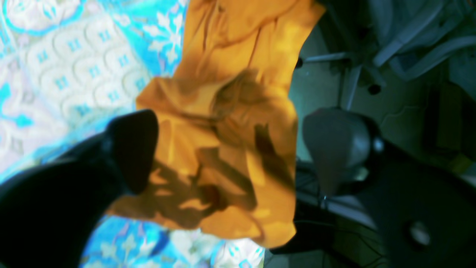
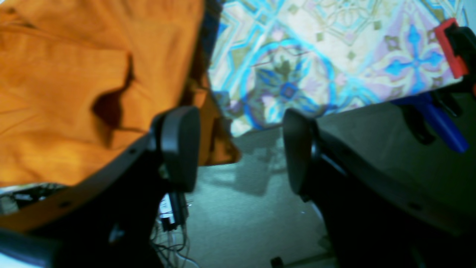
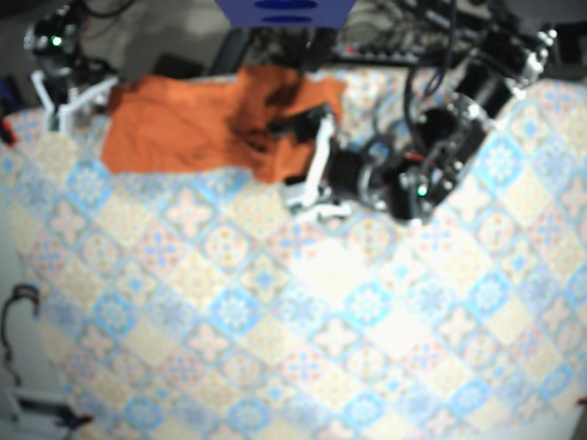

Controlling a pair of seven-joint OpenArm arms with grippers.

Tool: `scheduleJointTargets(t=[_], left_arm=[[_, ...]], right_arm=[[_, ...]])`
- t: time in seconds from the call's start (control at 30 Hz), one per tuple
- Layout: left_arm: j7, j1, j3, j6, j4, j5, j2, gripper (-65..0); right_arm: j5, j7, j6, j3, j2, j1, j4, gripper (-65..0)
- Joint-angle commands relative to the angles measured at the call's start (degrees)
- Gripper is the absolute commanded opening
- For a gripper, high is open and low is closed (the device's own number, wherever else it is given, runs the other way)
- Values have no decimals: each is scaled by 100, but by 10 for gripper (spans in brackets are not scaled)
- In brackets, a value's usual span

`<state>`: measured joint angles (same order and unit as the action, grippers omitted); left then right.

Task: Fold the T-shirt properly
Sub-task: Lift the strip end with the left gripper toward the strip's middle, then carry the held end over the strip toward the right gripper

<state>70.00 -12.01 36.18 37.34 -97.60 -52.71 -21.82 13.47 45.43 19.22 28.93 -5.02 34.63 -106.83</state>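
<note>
Matt cloth T-shirt, smooth black fingers

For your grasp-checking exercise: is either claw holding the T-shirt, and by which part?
Nothing is held. The left claw and right claw are both open; the T-shirt is clamped by neither.

T-shirt on table's far edge, left claw, right claw at its ends

There is one crumpled orange fabric T-shirt, one bench covered in blue tile-print cloth, one red-and-blue plastic clamp, and two robot grippers, the left gripper and the right gripper, each with two dark fingers.
</note>
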Motion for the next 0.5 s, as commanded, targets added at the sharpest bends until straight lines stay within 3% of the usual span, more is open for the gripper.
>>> scheduleJointTargets(t=[0.0, 0.2, 0.23, 0.47], left_arm=[[-112, -87, -18, 24, -55, -87, 15, -167], [-121, -96, -27, -2, 507, -87, 42, -604], [-165, -96, -27, -11, 587, -87, 51, -650], [-305, -104, -10, -20, 1053, 537, 385, -650]], right_arm=[[11, -99, -19, 48, -65, 31, -65, -305], [11, -99, -19, 57, -65, 31, -56, -305], [11, -99, -19, 57, -65, 31, -56, -305], [11, -108, -19, 57, -65, 31, -56, -305]])
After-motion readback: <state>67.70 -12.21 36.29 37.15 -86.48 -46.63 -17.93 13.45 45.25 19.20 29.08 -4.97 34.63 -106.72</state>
